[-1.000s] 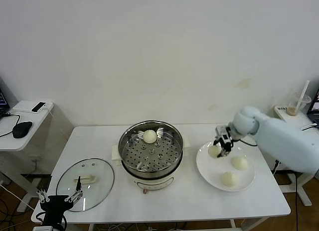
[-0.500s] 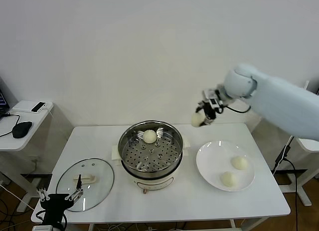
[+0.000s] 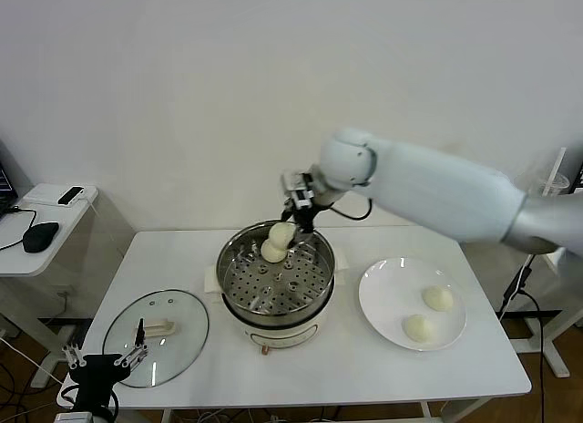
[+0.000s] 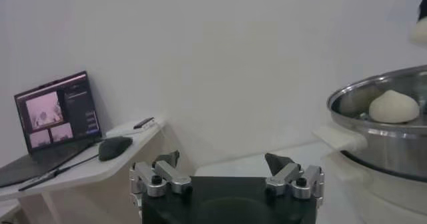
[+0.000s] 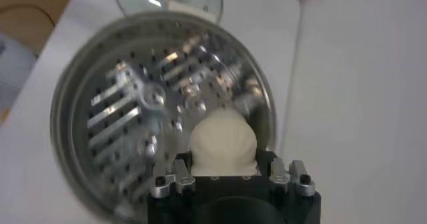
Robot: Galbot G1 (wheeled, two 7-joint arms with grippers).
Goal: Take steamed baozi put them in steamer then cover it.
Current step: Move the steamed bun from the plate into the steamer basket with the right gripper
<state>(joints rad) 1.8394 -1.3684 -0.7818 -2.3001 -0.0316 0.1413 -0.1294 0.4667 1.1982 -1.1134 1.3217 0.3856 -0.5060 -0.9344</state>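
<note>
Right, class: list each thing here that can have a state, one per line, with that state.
Steamer: uncovered, one bun on its tray.
Lid: off, lying flat on the table left of the steamer.
Right gripper: above the steamer, shut on a second bun.
Left gripper: open, holding nothing, parked near the lid.
Plate: two buns on it.
Laptop: open, screen on.

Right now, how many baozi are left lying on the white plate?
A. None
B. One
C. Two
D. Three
C: the head view shows two baozi on the white plate, a third already in the steamer, and a fourth gripped by the right hand above the steamer's far side.
</note>
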